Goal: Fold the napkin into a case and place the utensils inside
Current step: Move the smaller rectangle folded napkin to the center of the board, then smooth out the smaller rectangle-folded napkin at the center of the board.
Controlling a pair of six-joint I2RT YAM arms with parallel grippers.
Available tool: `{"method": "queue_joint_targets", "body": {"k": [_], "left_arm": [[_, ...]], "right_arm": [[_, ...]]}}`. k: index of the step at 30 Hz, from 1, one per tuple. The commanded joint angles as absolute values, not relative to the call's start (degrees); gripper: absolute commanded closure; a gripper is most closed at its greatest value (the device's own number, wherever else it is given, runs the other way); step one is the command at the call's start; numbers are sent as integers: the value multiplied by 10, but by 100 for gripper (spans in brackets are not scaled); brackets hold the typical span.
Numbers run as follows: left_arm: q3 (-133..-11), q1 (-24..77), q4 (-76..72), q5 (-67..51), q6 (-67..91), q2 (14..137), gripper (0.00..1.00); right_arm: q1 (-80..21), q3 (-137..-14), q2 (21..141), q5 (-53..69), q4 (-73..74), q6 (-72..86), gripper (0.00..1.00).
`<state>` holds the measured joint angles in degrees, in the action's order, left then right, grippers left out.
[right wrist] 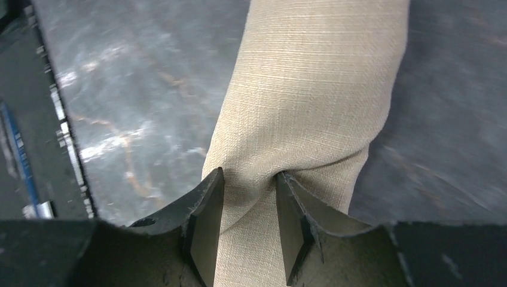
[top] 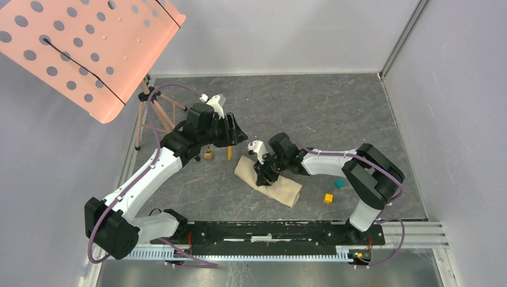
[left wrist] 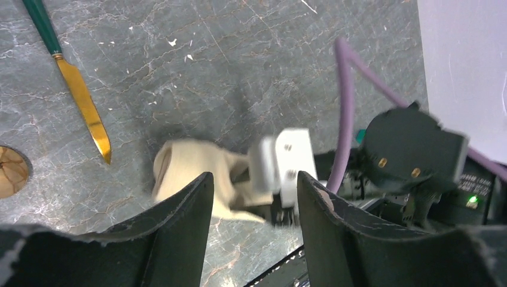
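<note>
The beige napkin (top: 286, 191) lies on the dark table as a long folded roll. My right gripper (top: 263, 173) is down on its left part. In the right wrist view the cloth (right wrist: 317, 78) bunches and creases between the two fingers, but the right gripper (right wrist: 250, 176) is opening. My left gripper (top: 236, 134) hovers to the upper left, open and holding nothing (left wrist: 254, 179). The gold knife (top: 229, 153) (left wrist: 84, 104) and the spoon (top: 208, 155) lie just below it, apart from the napkin (left wrist: 191, 161). Only the spoon's bowl (left wrist: 9, 172) shows in the left wrist view.
A yellow cube (top: 328, 198) and a teal cube (top: 339, 183) sit right of the napkin. A pink perforated panel (top: 89, 48) on a wooden tripod (top: 152, 107) stands at the back left. Walls enclose the table, and a black rail (top: 269, 230) runs along its near edge.
</note>
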<state>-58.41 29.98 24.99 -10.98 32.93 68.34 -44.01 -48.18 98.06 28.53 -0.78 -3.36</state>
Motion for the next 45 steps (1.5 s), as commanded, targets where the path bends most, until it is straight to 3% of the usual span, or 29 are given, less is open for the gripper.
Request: {"method": "queue_joint_targets", "body": {"k": [1,5,12,15,18,23,28,36,40,45], "left_arm": [[-594,297,260,-95,327,652,39],[-591,296,260,-88,326,651,39],[-554,296,242,-116,375,678,40],[-507,296,190,-164,423,699,42],[-450,296,111,-204,485,728,51],[-398,296,41,-197,538,770,63],[-397,294,28,-174,539,819,70],[-411,272,21,-128,501,916,72],[-418,265,21,-136,483,915,74],[-433,265,78,-119,438,840,63]], "right_arm": [[-492,-458,990,339,31,-63,56],[-492,-449,949,284,12,-10,54],[-475,-451,872,198,43,82,39],[-474,-440,834,176,47,113,37],[-474,-430,806,173,58,126,39],[-475,-374,770,186,45,155,58],[-471,-327,742,137,53,163,66],[-438,-287,735,16,69,139,70],[-438,-297,738,56,65,123,68],[-438,-320,710,85,86,114,60]]}}
